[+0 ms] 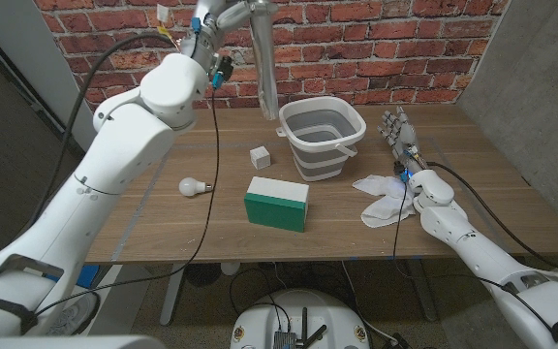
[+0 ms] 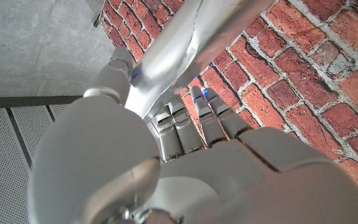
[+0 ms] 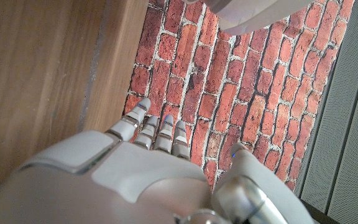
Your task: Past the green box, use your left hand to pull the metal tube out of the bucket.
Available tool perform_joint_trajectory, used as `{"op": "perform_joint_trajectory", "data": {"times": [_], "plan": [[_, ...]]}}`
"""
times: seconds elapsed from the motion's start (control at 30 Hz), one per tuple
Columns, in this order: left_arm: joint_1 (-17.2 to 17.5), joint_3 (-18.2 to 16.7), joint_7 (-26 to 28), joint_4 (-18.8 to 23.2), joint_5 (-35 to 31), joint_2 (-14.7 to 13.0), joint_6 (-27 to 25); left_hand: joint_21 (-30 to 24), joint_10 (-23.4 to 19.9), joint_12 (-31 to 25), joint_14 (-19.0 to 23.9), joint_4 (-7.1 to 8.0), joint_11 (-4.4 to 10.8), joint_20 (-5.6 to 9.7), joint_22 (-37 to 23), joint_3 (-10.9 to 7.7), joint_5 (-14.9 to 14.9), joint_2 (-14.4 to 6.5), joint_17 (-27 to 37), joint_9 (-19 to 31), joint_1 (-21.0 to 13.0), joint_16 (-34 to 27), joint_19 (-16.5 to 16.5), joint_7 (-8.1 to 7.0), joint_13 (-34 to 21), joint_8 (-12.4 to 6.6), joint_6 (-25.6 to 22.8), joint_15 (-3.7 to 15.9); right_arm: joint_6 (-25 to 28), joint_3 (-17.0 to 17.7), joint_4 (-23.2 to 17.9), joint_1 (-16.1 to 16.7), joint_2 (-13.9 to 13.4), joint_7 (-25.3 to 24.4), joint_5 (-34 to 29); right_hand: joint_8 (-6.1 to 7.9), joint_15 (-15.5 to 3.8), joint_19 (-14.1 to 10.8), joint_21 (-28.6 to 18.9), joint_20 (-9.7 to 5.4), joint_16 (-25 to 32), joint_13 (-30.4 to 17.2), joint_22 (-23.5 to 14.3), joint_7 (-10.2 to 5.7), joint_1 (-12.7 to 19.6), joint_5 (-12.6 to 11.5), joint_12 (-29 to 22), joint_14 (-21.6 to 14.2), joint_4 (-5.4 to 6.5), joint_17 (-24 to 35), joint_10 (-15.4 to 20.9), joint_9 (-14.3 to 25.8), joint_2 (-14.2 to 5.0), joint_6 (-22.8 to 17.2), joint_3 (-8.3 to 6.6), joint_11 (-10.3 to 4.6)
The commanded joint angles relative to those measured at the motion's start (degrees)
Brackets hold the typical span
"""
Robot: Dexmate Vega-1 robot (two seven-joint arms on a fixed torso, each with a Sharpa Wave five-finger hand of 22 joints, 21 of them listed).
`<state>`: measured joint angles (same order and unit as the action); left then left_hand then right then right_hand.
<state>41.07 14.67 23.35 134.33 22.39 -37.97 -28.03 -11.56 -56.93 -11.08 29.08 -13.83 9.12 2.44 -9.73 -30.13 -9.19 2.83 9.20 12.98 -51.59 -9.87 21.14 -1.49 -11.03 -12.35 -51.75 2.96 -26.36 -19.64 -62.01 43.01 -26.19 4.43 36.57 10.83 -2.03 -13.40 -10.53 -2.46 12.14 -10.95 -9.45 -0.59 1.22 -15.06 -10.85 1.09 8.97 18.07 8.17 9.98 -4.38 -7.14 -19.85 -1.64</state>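
Note:
My left hand (image 1: pixel 223 14) is raised high near the brick wall and grips the top of the metal tube (image 1: pixel 263 68). The tube hangs nearly upright in the air, its lower end level with the bucket's rim and just to the left of it. In the left wrist view my left hand (image 2: pixel 166 143) wraps its fingers around the shiny tube (image 2: pixel 185 43). The grey-and-white bucket (image 1: pixel 322 138) stands at the back middle of the table. The green box (image 1: pixel 277 204) with a white top lies in front of the bucket. My right hand (image 1: pixel 400 131) stands at the right with its fingers apart, holding nothing.
A white cube (image 1: pixel 260 156) lies behind the green box and a light bulb (image 1: pixel 193 186) lies left of it. A crumpled white cloth (image 1: pixel 384 198) lies by my right wrist. The brick wall (image 1: pixel 356 58) closes the back of the table.

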Motion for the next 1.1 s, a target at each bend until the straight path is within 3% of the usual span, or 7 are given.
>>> {"op": "perform_joint_trajectory", "data": {"times": [0.03, 0.23, 1.1], "plan": [[3.9, -2.8, 1.8, 1.5, 3.0, -0.9, 0.6, -0.4, -2.3, -0.3, 0.5, 4.94, 2.04, 2.05, -0.3, -5.61, -0.5, -13.1, 0.1, 0.3, 5.6, -0.2, 0.6, 0.78, -0.3, -0.31, -1.0, 6.70, 1.1, -0.2, -1.8, 0.8, -0.7, -1.0, -0.5, 0.09, -0.28, -0.4, -0.2, -0.63, 0.2, 0.0, -0.1, 0.02, -0.3, -0.4, -0.3, -0.3, 0.02, 0.1, 0.5, 0.3, -2.90, -0.2, 0.12, 0.11], [7.0, -4.0, 3.6, 2.1, 3.4, -1.0, 1.9, -0.4, -2.3, -0.3, 0.6, 4.90, 2.17, 2.10, -0.3, -5.66, -0.5, -13.1, 0.1, 0.3, 5.6, -0.3, 0.7, 0.79, -0.3, -0.30, -1.0, 6.65, 1.5, -0.4, -1.7, 0.6, -0.5, -1.1, -0.6, 0.10, -0.17, -0.4, -0.2, -0.61, 0.2, 0.0, -0.1, 0.07, -0.3, -0.4, -0.3, -0.3, 0.02, 0.1, 0.5, 0.3, -2.91, -0.2, 0.13, 0.02], [21.2, -7.2, 8.3, -1.0, 6.4, 4.2, 15.6, -0.9, -1.9, -0.2, 0.7, 4.85, 2.10, 2.38, -0.4, -5.81, -0.4, -13.2, 0.1, 0.5, 5.8, -0.2, 2.1, 0.88, -0.3, -0.09, -0.8, 6.73, 4.4, -1.4, -3.0, 0.4, -1.2, -0.3, -0.6, 0.13, -0.33, -0.4, -0.2, -0.65, 0.3, 0.0, -0.1, 0.14, -0.3, -0.4, -0.3, -0.3, 0.04, 0.0, 0.6, 0.3, -2.97, -0.4, 0.18, 0.13]]}}
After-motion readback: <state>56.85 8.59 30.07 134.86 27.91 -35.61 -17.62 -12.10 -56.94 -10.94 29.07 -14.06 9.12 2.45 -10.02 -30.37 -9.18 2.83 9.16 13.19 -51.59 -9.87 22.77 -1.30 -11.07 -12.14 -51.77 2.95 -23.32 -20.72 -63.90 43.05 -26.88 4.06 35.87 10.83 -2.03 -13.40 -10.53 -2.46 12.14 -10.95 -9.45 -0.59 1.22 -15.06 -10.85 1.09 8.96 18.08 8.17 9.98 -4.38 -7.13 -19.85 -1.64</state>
